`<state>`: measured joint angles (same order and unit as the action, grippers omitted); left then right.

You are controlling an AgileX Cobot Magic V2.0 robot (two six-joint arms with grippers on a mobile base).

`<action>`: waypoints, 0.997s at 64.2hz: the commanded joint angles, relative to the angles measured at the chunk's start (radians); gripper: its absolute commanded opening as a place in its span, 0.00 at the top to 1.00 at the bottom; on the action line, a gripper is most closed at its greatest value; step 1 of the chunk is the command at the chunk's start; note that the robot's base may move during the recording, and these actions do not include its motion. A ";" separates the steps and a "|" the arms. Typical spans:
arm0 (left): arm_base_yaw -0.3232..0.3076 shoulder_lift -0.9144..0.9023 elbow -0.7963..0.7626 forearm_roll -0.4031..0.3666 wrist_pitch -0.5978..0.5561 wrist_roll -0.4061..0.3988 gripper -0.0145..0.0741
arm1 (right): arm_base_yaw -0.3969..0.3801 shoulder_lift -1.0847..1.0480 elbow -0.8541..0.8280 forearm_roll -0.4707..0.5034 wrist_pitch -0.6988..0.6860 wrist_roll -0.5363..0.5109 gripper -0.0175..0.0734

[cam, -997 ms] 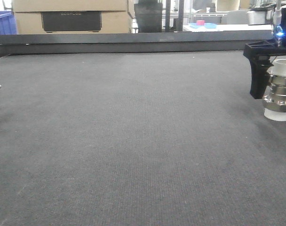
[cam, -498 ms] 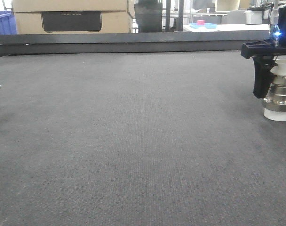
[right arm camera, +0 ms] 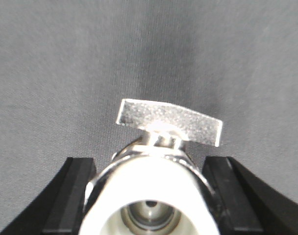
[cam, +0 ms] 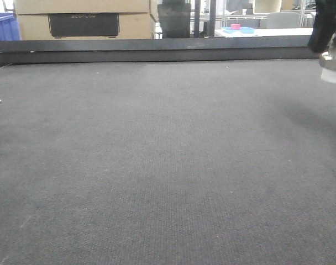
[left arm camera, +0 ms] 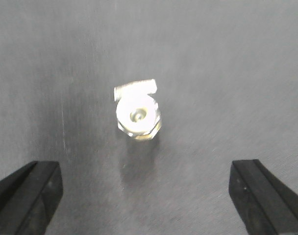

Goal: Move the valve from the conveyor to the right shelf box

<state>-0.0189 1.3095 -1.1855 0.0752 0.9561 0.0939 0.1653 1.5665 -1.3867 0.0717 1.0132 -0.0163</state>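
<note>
Right tool [right arm camera: 151, 198] grips the valve [right arm camera: 164, 121] above the conveyor [cam: 157, 165]; left tool [left arm camera: 145, 186] (jaws wide) hovers over a second valve [left arm camera: 137, 113].

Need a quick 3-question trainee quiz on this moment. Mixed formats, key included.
1. True or false: the valve in the right hand rests on the conveyor.
2. Pick one. The left hand is: A) shut on a valve; B) open, facing a second valve that lies on the belt; C) out of view.
3. Fill in: the held valve's end cap is ___ in colour.

Key: 1 false, it hangs clear of the belt; 2 B; 3 white.
</note>
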 commanded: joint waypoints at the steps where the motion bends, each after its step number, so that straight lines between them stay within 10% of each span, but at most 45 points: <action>1: -0.004 0.089 -0.064 0.026 0.039 0.001 0.16 | -0.001 -0.026 -0.009 -0.010 -0.033 -0.001 0.98; 64: 0.076 0.453 -0.192 -0.092 0.005 0.064 0.16 | -0.001 -0.026 -0.009 -0.010 -0.074 -0.001 0.98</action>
<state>0.0548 1.7456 -1.3713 -0.0071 0.9566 0.1552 0.1653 1.5593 -1.3867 0.0717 0.9883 -0.0163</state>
